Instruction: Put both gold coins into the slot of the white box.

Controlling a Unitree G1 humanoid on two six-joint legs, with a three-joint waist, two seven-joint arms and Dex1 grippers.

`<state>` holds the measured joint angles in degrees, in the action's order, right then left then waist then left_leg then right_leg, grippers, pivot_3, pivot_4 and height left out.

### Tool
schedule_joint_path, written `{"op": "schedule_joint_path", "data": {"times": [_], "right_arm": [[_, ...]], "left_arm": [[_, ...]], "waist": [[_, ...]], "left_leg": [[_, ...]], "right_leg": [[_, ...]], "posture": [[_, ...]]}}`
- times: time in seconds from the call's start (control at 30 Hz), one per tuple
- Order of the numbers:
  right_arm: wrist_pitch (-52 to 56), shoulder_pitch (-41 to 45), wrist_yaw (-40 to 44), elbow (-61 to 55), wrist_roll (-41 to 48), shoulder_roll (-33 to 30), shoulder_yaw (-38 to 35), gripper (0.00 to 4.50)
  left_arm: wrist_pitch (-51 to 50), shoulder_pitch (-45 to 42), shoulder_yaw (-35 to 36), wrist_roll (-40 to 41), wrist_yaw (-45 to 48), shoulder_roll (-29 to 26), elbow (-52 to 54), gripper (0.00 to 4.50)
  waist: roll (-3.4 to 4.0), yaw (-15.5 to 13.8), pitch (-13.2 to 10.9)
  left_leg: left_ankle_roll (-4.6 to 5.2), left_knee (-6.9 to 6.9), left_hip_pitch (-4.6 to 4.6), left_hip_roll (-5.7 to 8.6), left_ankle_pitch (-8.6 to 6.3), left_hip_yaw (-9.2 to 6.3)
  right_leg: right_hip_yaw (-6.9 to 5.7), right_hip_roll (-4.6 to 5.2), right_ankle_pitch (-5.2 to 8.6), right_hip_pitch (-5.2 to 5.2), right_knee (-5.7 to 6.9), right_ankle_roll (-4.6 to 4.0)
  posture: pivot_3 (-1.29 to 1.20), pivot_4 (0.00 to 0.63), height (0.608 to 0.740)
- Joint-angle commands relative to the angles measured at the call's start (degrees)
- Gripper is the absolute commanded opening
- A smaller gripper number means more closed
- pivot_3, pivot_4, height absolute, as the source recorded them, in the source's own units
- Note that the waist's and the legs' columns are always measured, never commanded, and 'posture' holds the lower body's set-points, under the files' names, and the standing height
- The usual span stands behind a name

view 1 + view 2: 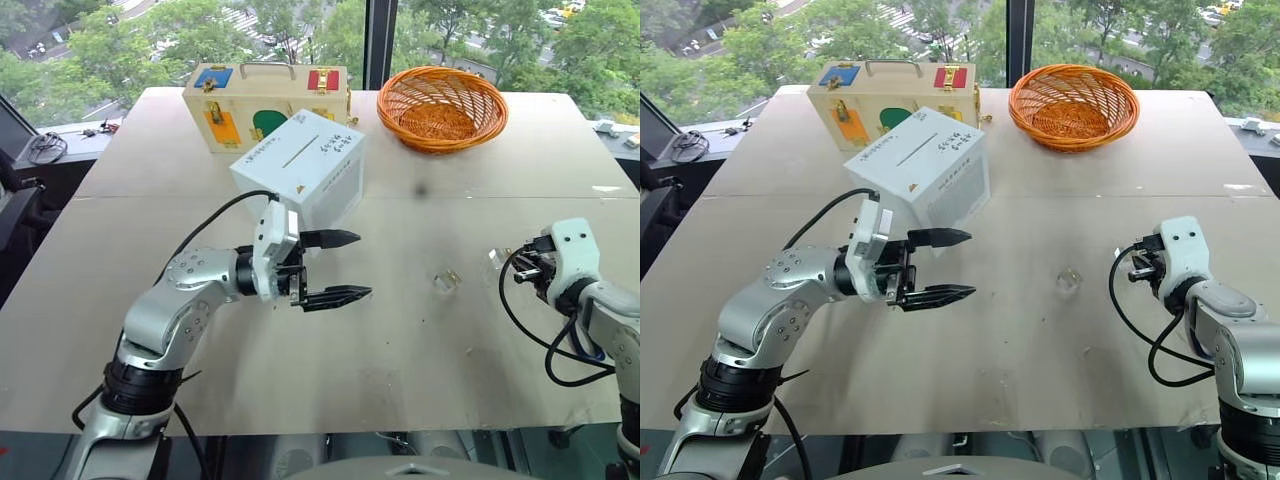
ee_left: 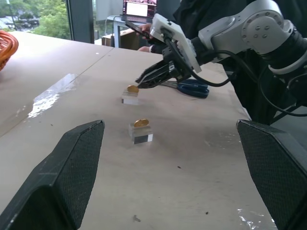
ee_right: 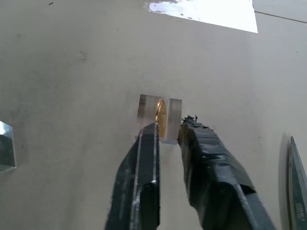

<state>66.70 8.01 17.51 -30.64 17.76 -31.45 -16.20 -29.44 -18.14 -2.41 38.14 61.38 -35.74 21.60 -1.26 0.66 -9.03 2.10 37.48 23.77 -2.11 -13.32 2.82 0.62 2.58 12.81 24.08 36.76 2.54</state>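
Observation:
Two gold coins each rest on a small clear block on the table. My right gripper (image 3: 169,127) points down at the nearer-right coin (image 3: 161,117). Its jaws stand narrowly open on either side of that coin, the left finger (image 3: 149,143) close against it and a slim gap on the other side. The second coin (image 2: 140,123) lies on its own block (image 2: 141,133), a little to the left. The white box (image 1: 300,165), tilted, with a dark slit on top, stands at mid table. Just in front of it my left gripper (image 1: 335,268) hovers wide open and empty, pointing right.
A pale wooden case (image 1: 265,105) with coloured panels stands behind the white box. An orange wicker basket (image 1: 440,105) sits at the back right. Blue-handled scissors (image 2: 192,88) lie to the right of the right gripper. The table (image 1: 400,380) ends close in front.

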Motion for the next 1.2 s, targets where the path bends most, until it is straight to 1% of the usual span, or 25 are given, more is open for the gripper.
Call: {"op": "schedule_joint_path", "data": {"times": [0.03, 0.67, 0.7, 0.73, 0.77, 1.03, 1.13, 1.2], "right_arm": [[-1.9, 1.2, -0.2, -0.1, -0.2, -0.3, -0.1, 0.94], [-4.1, 2.3, -0.3, 3.4, 0.1, 0.2, 1.3, 0.94], [-4.2, 2.4, -0.3, 3.6, 0.1, 0.2, 1.2, 0.42], [-4.4, 2.5, -0.3, 3.8, 0.1, 0.1, 1.2, 0.15], [-4.5, 2.5, -0.3, 3.8, 0.1, 0.0, 1.2, 0.06], [-4.5, 2.2, 1.2, 2.0, 1.0, -1.9, 0.5, 0.06], [-5.2, 2.4, 4.0, -0.6, 3.8, -3.0, -2.3, 0.06], [-4.9, 2.6, 6.7, -2.8, 7.8, -2.7, -5.3, 0.06]], "left_arm": [[0.0, -0.1, 1.6, 1.0, -0.4, -0.6, 2.5, 4.50], [1.6, 1.8, 2.0, 0.5, -0.2, -1.2, 2.0, 4.50], [1.8, 2.1, 2.2, 0.5, -0.2, -1.3, 2.1, 4.50], [1.9, 2.4, 2.3, 0.5, -0.2, -1.3, 2.1, 4.50], [2.0, 2.6, 2.4, 0.5, -0.2, -1.4, 2.1, 4.50], [1.6, 3.4, 2.6, 1.2, -0.6, -1.0, 2.1, 4.50], [-2.2, 1.8, 3.3, 4.3, -2.4, -0.4, 2.1, 4.50], [-4.8, 0.5, 3.6, 5.3, -4.7, -0.3, 2.1, 4.50]], "waist": [[0.00, 0.0, 0.0], [0.00, 0.0, 0.0], [0.00, 0.0, 0.0], [0.00, 0.0, 0.0], [0.00, 0.0, 0.0], [0.00, 0.0, 0.0], [0.00, 0.0, 0.0], [-0.01, -0.1, 0.0]], "left_leg": [[0.00, 0.00, 0.00, 0.00, 0.00, 0.00], [0.00, 0.00, 0.00, 0.00, 0.00, 0.01], [0.00, 0.00, 0.00, 0.01, 0.00, 0.01], [0.00, 0.00, 0.00, 0.01, 0.00, 0.01], [0.00, 0.00, 0.00, 0.01, 0.00, 0.00], [0.00, 0.00, 0.00, 0.00, 0.00, 0.01], [0.00, 0.00, 0.00, 0.00, 0.00, 0.01], [0.00, 0.00, 0.02, -0.01, 0.00, -0.03]], "right_leg": [[0.00, 0.00, 0.00, 0.00, 0.00, 0.00], [0.01, 0.00, -0.01, 0.00, 0.00, -0.01], [0.01, 0.00, -0.01, 0.00, 0.00, -0.01], [0.01, 0.00, -0.01, 0.00, 0.00, -0.01], [0.01, 0.00, -0.01, 0.00, 0.00, -0.01], [0.01, 0.01, -0.01, 0.00, 0.00, -0.01], [0.01, 0.01, -0.01, 0.00, 0.00, -0.01], [-0.02, 0.01, -0.05, 0.00, 0.00, 0.08]], "posture": [[0.00, 0.150, 0.740], [0.00, 0.150, 0.740], [0.00, 0.150, 0.740], [0.00, 0.150, 0.740], [0.00, 0.150, 0.740], [0.00, 0.150, 0.740], [0.00, 0.150, 0.740], [0.00, 0.150, 0.740]]}}
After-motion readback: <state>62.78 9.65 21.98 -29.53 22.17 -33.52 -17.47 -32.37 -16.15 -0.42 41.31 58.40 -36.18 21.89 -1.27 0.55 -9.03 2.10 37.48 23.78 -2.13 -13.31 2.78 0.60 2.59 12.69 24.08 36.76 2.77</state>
